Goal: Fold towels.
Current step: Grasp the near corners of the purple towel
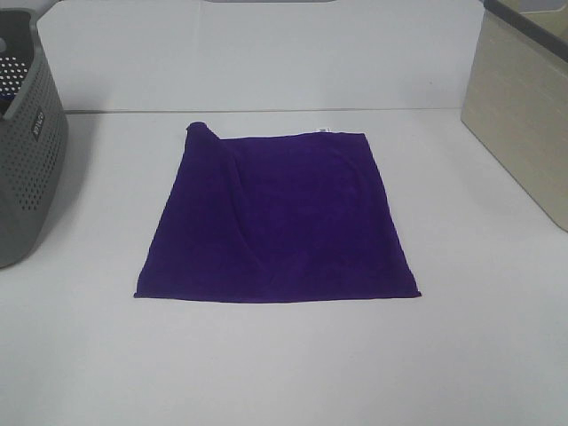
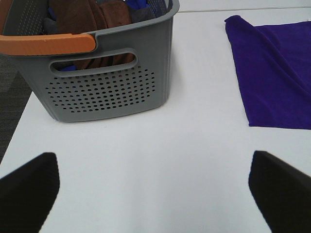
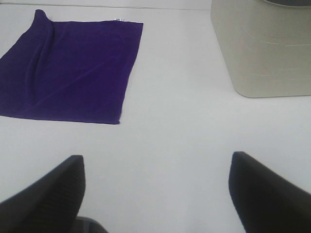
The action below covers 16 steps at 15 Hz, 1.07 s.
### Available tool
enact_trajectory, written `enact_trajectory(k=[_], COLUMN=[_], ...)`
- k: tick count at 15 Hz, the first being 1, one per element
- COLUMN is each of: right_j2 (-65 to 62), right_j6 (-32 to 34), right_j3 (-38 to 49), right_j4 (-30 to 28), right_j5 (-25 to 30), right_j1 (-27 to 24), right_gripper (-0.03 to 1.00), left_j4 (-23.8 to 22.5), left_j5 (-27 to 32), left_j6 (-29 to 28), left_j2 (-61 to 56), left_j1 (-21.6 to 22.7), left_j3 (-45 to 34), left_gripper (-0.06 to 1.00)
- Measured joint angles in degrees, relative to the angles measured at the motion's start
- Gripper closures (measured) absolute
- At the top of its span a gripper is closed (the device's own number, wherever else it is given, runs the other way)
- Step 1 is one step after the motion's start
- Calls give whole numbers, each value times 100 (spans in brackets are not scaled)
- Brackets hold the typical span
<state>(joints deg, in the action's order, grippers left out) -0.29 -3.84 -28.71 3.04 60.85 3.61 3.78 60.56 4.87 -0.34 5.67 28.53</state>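
Note:
A deep purple towel (image 1: 280,217) lies spread nearly flat in the middle of the white table, with a raised wrinkle and curled corner at its far left and a small white tag (image 1: 324,130) on its far edge. It also shows in the left wrist view (image 2: 274,73) and the right wrist view (image 3: 73,68). Neither gripper appears in the exterior high view. My left gripper (image 2: 153,191) is open and empty above bare table, to the left of the towel. My right gripper (image 3: 155,194) is open and empty above bare table, to the right of the towel.
A grey perforated basket (image 1: 27,142) with an orange handle (image 2: 46,43) stands at the left edge, holding brown and blue cloths (image 2: 87,17). A beige bin (image 1: 524,106) stands at the right; it also shows in the right wrist view (image 3: 262,46).

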Motion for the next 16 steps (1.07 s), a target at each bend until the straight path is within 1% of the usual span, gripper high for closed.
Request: enact_trajectory(k=[16], right_j2=[0], right_j6=[0], right_j3=[0], right_j4=[0], right_j5=[0], right_j1=[0], right_gripper=[17], left_j4=[17], left_j5=[0], left_j6=[0], left_j2=[0], left_j1=[0], left_j3=[0], left_gripper=[-5])
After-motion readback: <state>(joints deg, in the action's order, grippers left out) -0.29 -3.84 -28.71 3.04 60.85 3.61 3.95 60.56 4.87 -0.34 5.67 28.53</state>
